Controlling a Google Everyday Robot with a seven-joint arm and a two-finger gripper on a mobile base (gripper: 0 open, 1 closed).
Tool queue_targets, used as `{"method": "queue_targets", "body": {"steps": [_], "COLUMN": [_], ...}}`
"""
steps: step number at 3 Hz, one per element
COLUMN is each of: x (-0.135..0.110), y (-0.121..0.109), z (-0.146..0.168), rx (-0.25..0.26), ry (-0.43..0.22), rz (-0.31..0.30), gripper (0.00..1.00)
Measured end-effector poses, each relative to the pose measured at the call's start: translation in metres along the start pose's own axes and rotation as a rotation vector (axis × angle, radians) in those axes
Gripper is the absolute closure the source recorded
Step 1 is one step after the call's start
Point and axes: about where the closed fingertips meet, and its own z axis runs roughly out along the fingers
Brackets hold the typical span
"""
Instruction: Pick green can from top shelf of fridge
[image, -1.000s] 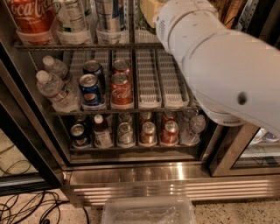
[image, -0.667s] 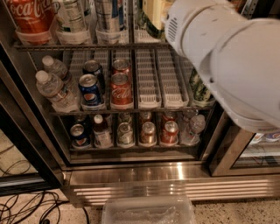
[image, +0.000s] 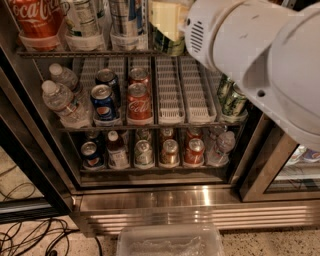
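The fridge (image: 200, 202) stands open in front of me, with a steel slatted base. Its top shelf (image: 65, 52) is a dark wire rack lined with clear cup holders. Only the lower part of the green can (image: 169, 46) shows on that shelf, right of centre. My gripper (image: 167, 17), pale yellow, is closed around the can and hides its upper part. My large white arm (image: 260, 55) fills the upper right.
A red Coca-Cola can (image: 35, 20) and other cans stand left of the green can on the top shelf. The middle rack holds water bottles (image: 62, 102), Pepsi and Coke cans, white ribbed lanes and two short green cans (image: 231, 99). A clear plastic bin (image: 170, 242) sits on the floor.
My arm has swung left and closer to the top shelf, covering more of the upper right. The two short green cans on the middle rack have come into view.
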Motion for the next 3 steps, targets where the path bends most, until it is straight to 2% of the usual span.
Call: {"method": "queue_targets", "body": {"steps": [1,2,3], "x": [0.0,0.002,0.024], "y": [0.0,0.015,0.031], "z": [0.0,-0.004,-0.031], "rx": [0.0,-0.044,-0.082], "ry": [0.0,0.026,0.108], "rz": [0.0,0.015,0.079], "gripper": [1.0,1.0,1.0]}}
